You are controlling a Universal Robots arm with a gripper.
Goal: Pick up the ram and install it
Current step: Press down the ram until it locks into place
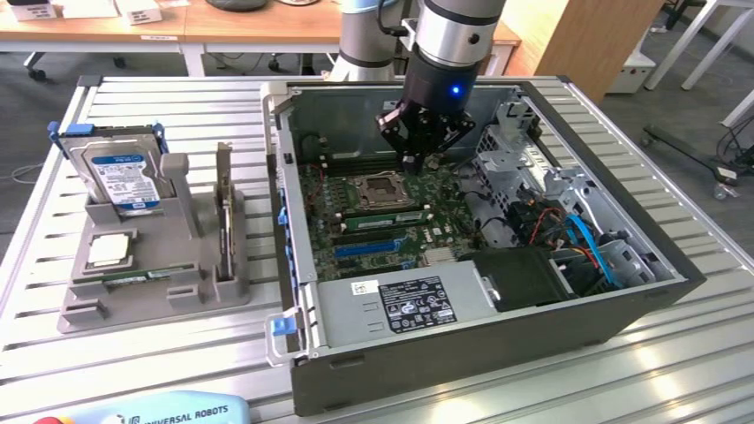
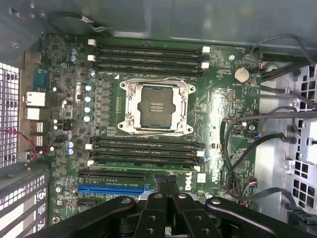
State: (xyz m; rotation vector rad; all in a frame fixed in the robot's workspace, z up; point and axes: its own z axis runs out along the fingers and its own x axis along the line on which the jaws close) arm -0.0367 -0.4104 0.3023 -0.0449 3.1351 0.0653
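Exterior view: pincer (image 1: 411,164) pressed together, pinching nothing I can see, above the motherboard (image 2: 218,114). The ram (image 1: 139,279) lies in the grey holder (image 1: 177,300), at eight o'clock from the case (image 1: 471,353). I judge it light, stiff and fragile, best taken by its long edges. I cannot make out its chips or sticker

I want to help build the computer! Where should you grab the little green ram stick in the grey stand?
Probably by the middle of its long top edge, coming straight down from above. The ram seems to sit on edge in a slot of the grey stand, with blocks of the stand at its ends, so the two thin flat faces in the middle look like the freest place to pinch.
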